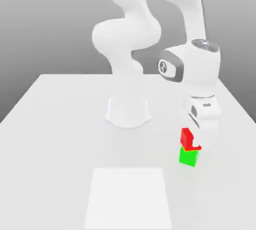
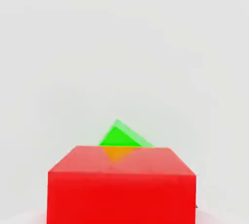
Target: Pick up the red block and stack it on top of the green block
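Note:
The red block (image 1: pixel 186 138) hangs directly over the green block (image 1: pixel 188 158) at the exterior view's right, its underside at or just above the green top. My gripper (image 1: pixel 195 138) comes down from the white hand and is shut on the red block, with a white finger covering the block's upper right part. In the hand view the red block (image 2: pixel 121 184) sits close up. A corner of the green block (image 2: pixel 121 135) peeks out behind it, turned at an angle to the red one.
The arm's white base (image 1: pixel 128 111) stands at the middle of the white table (image 1: pixel 60 124). A lighter square patch (image 1: pixel 129 196) lies on the table at the front, to the left of the blocks.

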Robot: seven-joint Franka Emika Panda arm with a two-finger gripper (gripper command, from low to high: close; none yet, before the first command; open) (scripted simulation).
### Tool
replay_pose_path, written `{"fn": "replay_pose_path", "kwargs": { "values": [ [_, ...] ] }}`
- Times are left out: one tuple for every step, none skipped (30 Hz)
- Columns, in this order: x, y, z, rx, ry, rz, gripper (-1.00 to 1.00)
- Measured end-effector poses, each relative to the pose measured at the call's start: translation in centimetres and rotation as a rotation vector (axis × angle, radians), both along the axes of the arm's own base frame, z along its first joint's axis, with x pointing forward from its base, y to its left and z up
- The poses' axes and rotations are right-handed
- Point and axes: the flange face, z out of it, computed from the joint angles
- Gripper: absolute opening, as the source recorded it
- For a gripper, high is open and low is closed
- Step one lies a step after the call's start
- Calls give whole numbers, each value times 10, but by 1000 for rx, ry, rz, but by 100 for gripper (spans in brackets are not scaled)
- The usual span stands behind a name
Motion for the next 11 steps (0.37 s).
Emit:
{"fn": "replay_pose_path", "kwargs": {
  "values": [
    [0,0,0,0,0,0,100],
    [0,0,0,0,0,0,100],
    [0,0,-3,1,-1,1,100],
    [0,0,-1,1,-1,1,100],
    [0,1,4,1,-1,2,100],
    [1,1,10,1,-1,2,100],
    [1,1,18,1,-1,2,100],
    [1,2,25,2,-1,2,100],
    [1,2,33,2,-1,2,100],
    [1,1,41,2,-1,2,100],
    [0,1,49,2,-1,2,100]
  ]
}}
